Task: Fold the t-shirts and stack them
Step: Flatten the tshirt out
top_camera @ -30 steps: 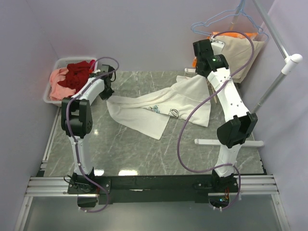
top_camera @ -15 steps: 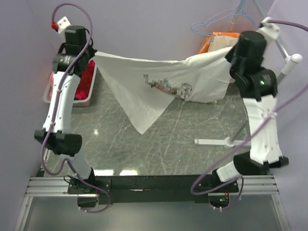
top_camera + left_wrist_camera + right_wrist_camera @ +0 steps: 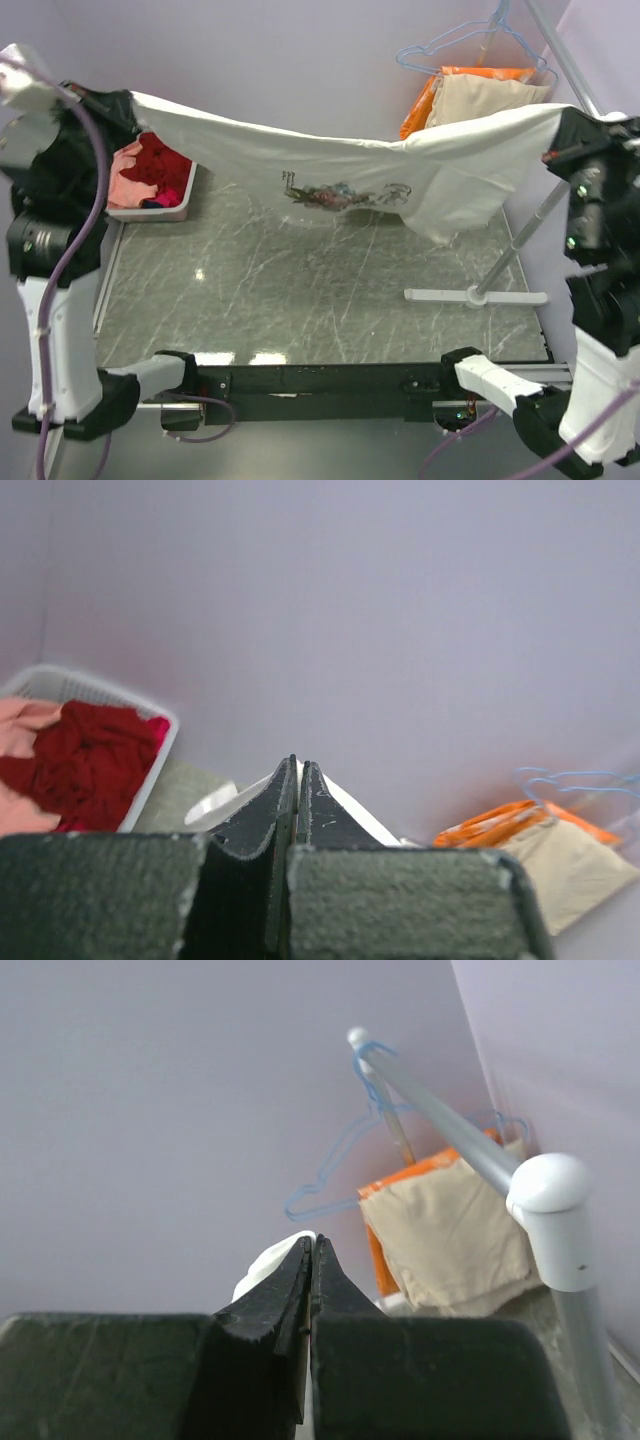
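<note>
Above the tabletop (image 3: 300, 300), white t-shirt (image 3: 330, 160) hangs stretched between both arms; flower print (image 3: 340, 192) with dark script at mid-span, lettering too small to read; left gripper (image 3: 298, 765) pinched shut on its left end, right gripper (image 3: 312, 1242) pinched shut on its right end; dark red tee (image 3: 160, 160) and salmon tee (image 3: 125, 185) in basket (image 3: 150, 211), far-left corner.

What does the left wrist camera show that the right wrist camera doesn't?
Left wrist only: the white basket holding the dark red tee and salmon pink tee. Right wrist only: the metal rail with its white end cap. Both: the white t-shirt pinched by that arm's shut gripper, the left gripper or the right gripper, plus the blue hanger, orange cloth and beige cloth.
</note>
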`<action>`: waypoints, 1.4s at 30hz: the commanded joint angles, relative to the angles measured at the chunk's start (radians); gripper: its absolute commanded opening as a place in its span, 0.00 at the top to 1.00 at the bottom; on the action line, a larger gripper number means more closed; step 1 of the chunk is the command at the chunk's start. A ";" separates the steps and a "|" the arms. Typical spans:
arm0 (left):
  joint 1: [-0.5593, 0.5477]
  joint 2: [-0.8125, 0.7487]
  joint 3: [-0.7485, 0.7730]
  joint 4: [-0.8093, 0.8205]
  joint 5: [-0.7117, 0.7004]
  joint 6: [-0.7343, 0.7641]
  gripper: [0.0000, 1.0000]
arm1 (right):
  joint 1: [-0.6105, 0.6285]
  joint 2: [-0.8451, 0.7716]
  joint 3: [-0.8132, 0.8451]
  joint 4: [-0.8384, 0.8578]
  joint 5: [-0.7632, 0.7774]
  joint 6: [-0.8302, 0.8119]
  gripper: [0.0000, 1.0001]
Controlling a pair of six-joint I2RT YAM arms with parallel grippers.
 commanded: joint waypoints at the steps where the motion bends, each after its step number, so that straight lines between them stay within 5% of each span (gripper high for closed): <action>1: 0.005 -0.104 -0.030 0.092 0.076 0.059 0.99 | -0.008 -0.097 0.005 0.139 -0.118 -0.049 1.00; 9: 0.005 -0.178 -0.083 0.172 -0.010 0.083 0.99 | -0.008 -0.140 -0.038 0.251 -0.199 -0.056 1.00; 28: 0.005 0.324 0.180 0.161 -0.113 -0.065 0.99 | -0.006 0.444 0.321 0.218 -0.175 -0.141 1.00; 35: 0.005 0.319 0.244 0.161 -0.130 -0.036 0.99 | -0.005 0.420 0.361 0.235 -0.213 -0.165 1.00; 42: 0.005 0.114 0.137 0.181 -0.188 0.030 0.99 | -0.006 0.172 0.202 0.294 -0.233 -0.196 1.00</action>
